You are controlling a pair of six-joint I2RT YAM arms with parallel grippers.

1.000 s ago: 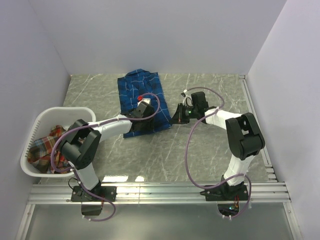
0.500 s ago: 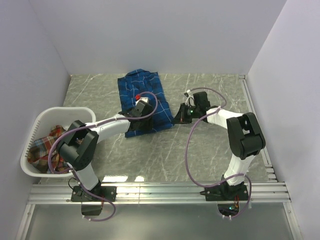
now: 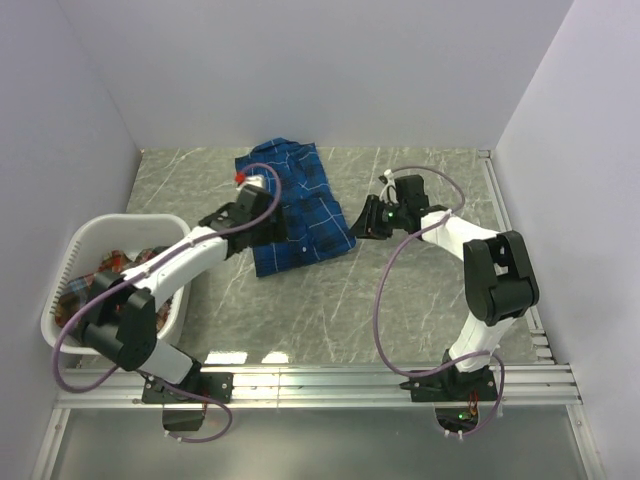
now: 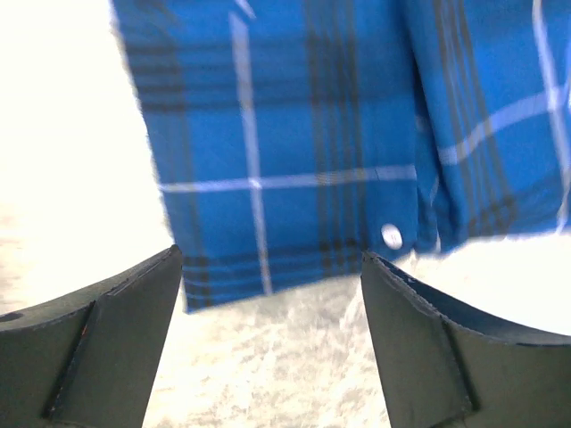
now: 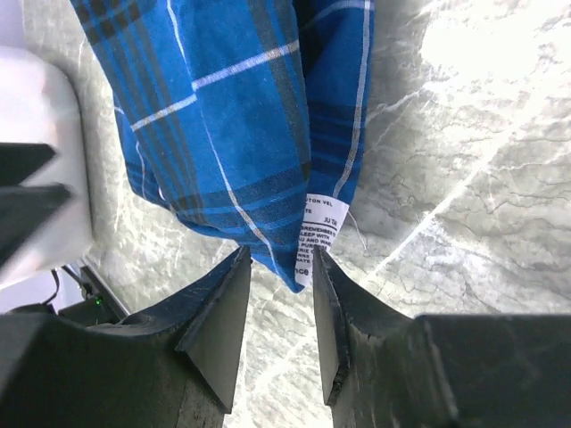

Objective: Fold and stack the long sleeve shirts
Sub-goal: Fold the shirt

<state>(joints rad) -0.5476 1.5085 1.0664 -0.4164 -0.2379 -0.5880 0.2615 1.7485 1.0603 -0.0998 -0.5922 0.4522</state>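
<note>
Blue shirt (image 5: 223, 107), care label (image 5: 321, 227) perhaps between right jaws: wrist view only

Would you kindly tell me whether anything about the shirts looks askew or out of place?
The folded blue shirt lies skewed to the edges of the table, and its near corner pokes out with the white care label exposed, between the open jaws of the right gripper. The red plaid shirt sits crumpled in the basket.
</note>
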